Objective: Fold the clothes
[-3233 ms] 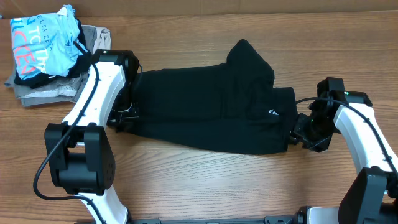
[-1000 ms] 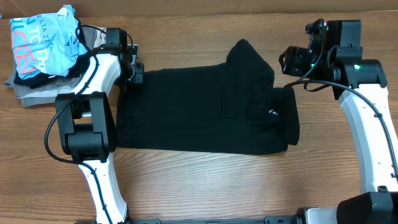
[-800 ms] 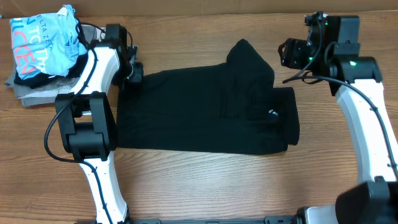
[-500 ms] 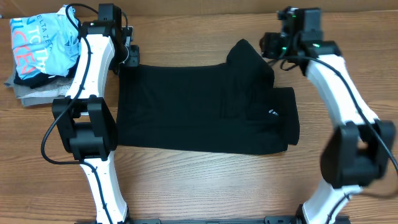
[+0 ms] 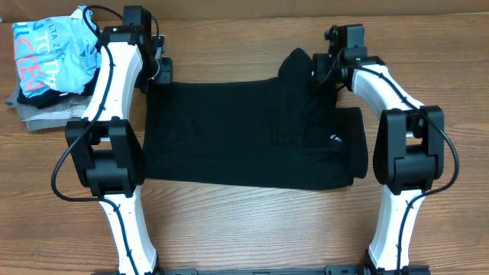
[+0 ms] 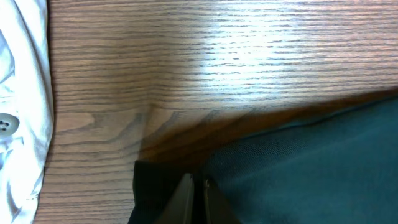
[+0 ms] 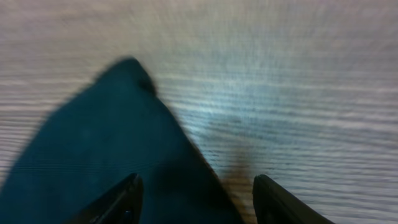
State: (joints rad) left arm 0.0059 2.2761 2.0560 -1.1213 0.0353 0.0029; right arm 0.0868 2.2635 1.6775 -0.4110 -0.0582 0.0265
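Overhead: the black garment [image 5: 244, 134] lies spread across the centre of the desk [image 5: 252, 229]; both jaws have swung from its left and right ends to its upper corners. Left wrist: left jaws closed together at a corner. Right wrist: right jaws wide, straddling the slanting right edge, poised to grip for the fold.

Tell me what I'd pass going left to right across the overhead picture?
Pile of clothes topped by a light blue shirt → left arm → black garment → right arm. The left gripper and right gripper overlap the garment's far edge, so they are left out.
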